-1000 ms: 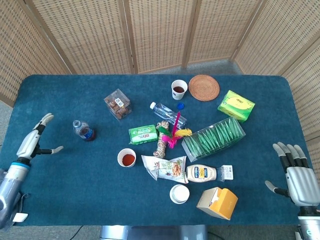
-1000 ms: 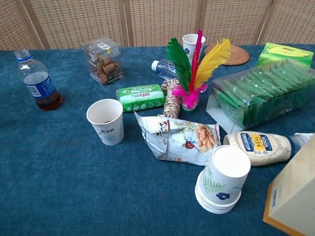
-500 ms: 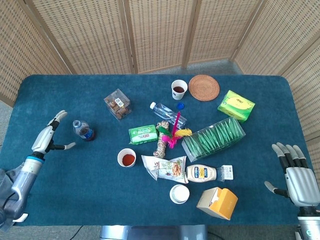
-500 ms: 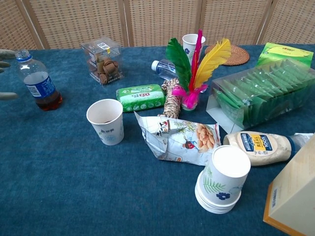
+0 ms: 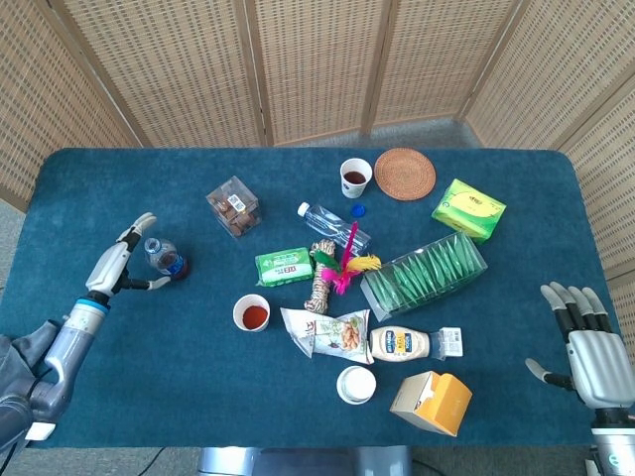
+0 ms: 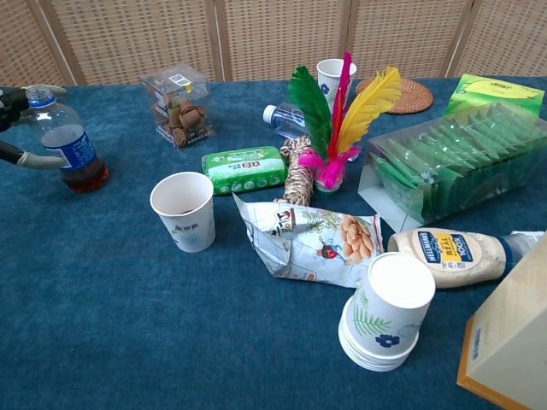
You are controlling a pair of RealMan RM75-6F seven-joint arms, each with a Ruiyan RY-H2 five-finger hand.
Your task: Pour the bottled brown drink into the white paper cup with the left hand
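Bottle of brown drink [image 5: 167, 259] upright on the blue table [image 5: 119, 397], left side, well apart from the white paper cup [image 5: 251, 313] nearer the middle; cup already holds reddish-brown liquid. Left hand [image 5: 121, 266] just beside the bottle, fingers spread around it, gripping nothing. Right hand [image 5: 587, 347] at the table's far right edge, fingers apart, empty

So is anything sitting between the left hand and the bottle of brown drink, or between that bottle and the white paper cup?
Nothing visible does. The left hand is right beside the clear plastic bottle of brown drink, and only bare blue tabletop separates it from the white paper cup.
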